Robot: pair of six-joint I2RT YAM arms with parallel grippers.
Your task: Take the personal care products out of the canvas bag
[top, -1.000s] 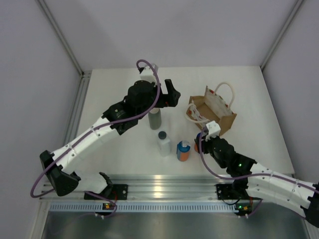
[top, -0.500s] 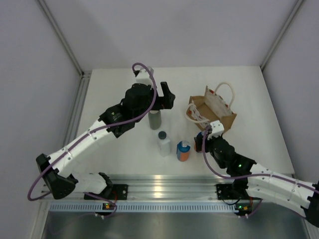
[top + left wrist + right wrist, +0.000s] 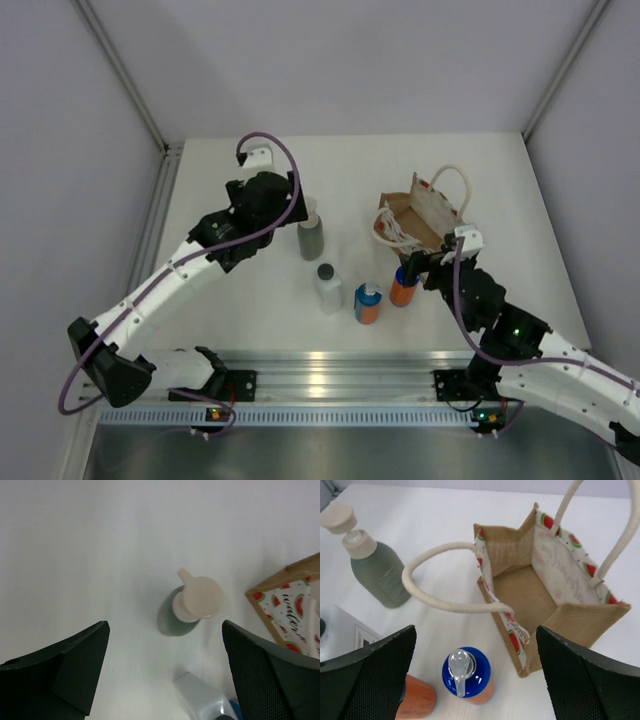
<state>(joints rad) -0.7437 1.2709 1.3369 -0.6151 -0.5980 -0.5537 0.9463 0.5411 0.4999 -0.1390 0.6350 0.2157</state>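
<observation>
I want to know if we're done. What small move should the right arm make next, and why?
Probably lift the right hand straight up and away: it is open above an orange bottle standing on the table, and the bag looks empty inside.

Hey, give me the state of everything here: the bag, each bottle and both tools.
canvas bag: upright, open, nothing visible inside.
grey-green pump bottle: upright on the table, outside the bag.
white bottle: upright, outside the bag.
orange bottle nearer the bag: upright, outside, ungripped.
other orange bottle: upright, outside.
left tool: open, empty, above the pump bottle.
right tool: open, empty.
</observation>
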